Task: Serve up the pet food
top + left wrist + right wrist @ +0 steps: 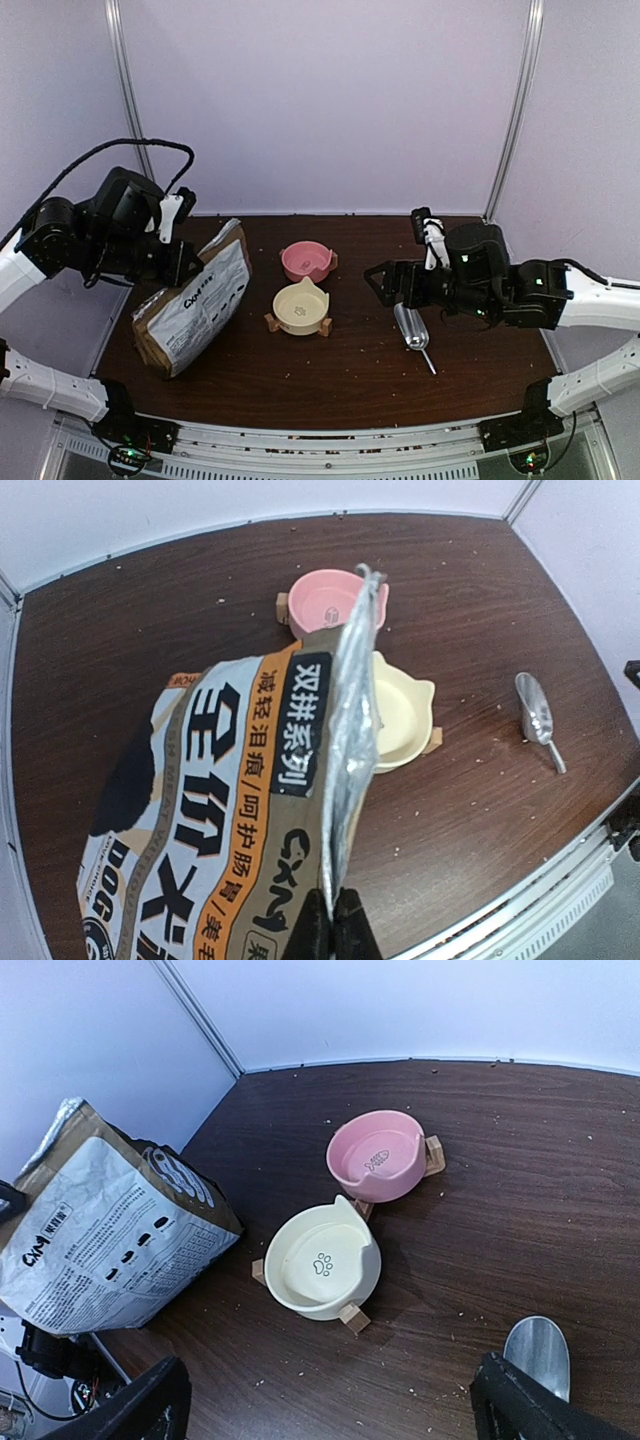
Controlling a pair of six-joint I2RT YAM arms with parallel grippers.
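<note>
No kibble shows in any view; the printed pet food bag [195,300] is pinched together along its top edge and both bowls are empty. The bag leans at the left of the table and also shows in the left wrist view [230,810] and the right wrist view [100,1230]. My left gripper [335,930] is shut on the bag's silver top edge, at the bag's upper end [200,258]. My right gripper [385,280] is open and empty above the table, just left of the silver scoop [412,328]; its jaws stand wide apart [330,1370].
A cream bowl [300,305] and a pink bowl [307,261] sit on small wooden stands mid-table, right of the bag. The scoop lies flat [535,720], handle toward the near edge. Pale crumbs dot the dark wooden table [330,380].
</note>
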